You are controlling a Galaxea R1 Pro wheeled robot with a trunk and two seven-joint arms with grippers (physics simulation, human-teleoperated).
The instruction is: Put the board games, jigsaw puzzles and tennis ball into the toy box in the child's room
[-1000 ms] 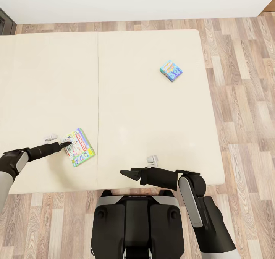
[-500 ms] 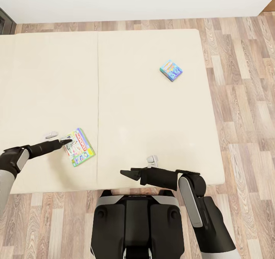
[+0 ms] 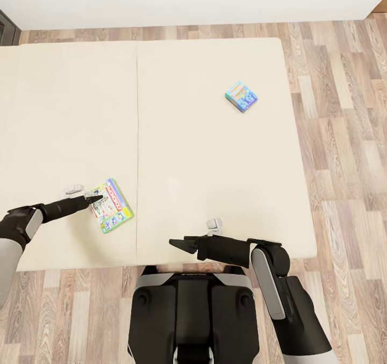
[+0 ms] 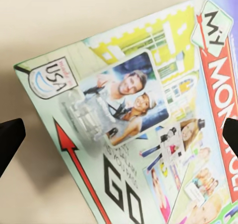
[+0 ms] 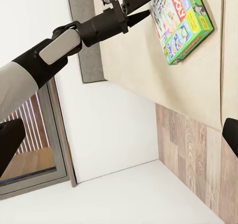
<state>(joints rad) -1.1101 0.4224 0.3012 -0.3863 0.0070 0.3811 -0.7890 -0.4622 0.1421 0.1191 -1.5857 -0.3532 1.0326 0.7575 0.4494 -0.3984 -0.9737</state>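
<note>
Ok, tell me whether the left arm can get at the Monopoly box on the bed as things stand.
Probably yes. The left gripper is open and poised at the edge of the Monopoly box, which lies flat on the mattress with nothing on it and a small white object beside it. From the left wrist view, the fingertips straddle the box.

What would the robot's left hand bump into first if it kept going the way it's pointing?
Most likely the white-and-green board game: the open left hand points straight at it, its fingertips at the near edge.
</note>
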